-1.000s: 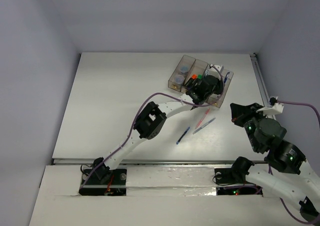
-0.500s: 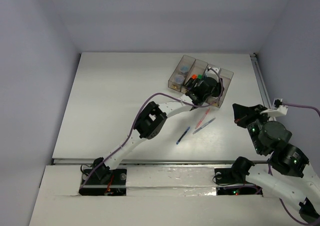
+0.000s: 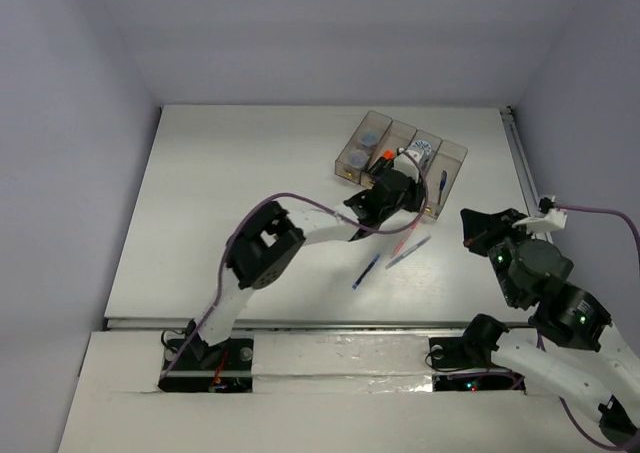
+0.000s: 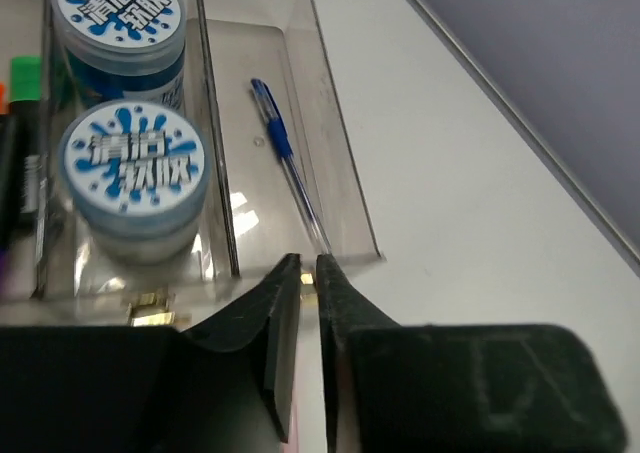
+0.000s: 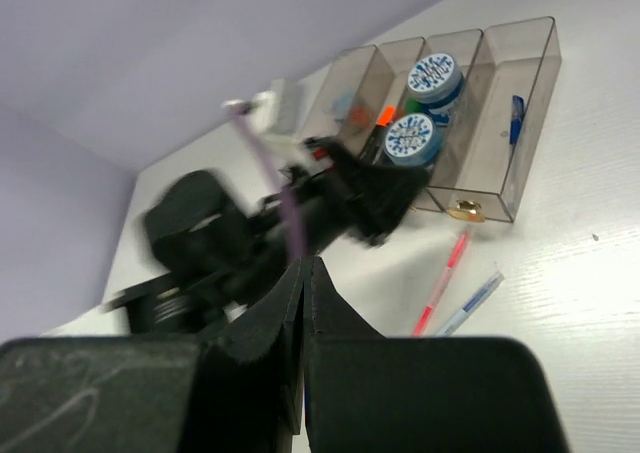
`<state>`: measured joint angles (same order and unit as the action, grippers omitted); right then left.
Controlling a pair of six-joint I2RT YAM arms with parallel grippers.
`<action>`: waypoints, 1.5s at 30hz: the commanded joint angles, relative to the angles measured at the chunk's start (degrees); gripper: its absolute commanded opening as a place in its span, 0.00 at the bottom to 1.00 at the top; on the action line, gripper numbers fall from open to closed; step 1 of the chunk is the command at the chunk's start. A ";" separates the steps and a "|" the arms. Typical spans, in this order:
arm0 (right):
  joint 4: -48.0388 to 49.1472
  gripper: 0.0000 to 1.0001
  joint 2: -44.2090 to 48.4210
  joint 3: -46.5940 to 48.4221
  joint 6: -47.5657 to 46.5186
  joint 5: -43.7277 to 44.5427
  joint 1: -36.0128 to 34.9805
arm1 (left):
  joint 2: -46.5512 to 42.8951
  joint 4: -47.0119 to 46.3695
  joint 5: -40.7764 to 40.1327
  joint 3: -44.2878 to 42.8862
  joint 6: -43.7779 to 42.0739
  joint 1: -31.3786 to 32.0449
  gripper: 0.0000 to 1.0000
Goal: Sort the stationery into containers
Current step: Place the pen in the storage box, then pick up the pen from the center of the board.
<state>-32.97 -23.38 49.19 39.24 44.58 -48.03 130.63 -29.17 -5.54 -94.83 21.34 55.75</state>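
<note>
The four joined smoky bins [image 3: 452, 153] stand at the far middle-right of the table. One blue pen [image 3: 443, 181] lies in the rightmost bin. Two blue-white tubs [image 3: 420, 153] sit in the bin beside it, and orange and green markers [image 3: 388, 156] in the bin left of that. My left gripper [image 3: 385, 199] is shut and empty just in front of the bins. In the left wrist view its tips [image 4: 308, 268] sit at the near wall of the bins [image 4: 335, 163], by the pen [image 4: 285, 158] and tubs [image 4: 133, 163]. A red pen [image 3: 407, 239] and two blue pens [image 3: 408, 252] [image 3: 366, 271] lie on the table. My right gripper [image 3: 480, 228] is shut and empty.
The right wrist view shows its shut tips [image 5: 305, 263], the blurred left arm [image 5: 250, 233], the bins [image 5: 530, 63], the red pen [image 5: 445, 278] and a blue pen [image 5: 470, 301]. A metal rail [image 3: 522, 163] runs along the table's right edge. Grey walls close in the table.
My left gripper has drawn back from over the bins towards the near side, and its elbow has swung left. The tubs and the blue pen now show uncovered. The right arm shifted slightly.
</note>
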 commanded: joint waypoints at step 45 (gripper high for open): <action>-3.33 0.00 -0.35 -5.42 3.91 0.07 0.13 | -8.73 3.50 -5.18 19.42 -17.65 11.23 0.28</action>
<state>-36.97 -24.01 44.03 43.18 43.27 -48.03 121.97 -25.54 -10.94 -72.82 4.73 67.02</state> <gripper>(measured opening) 0.009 0.273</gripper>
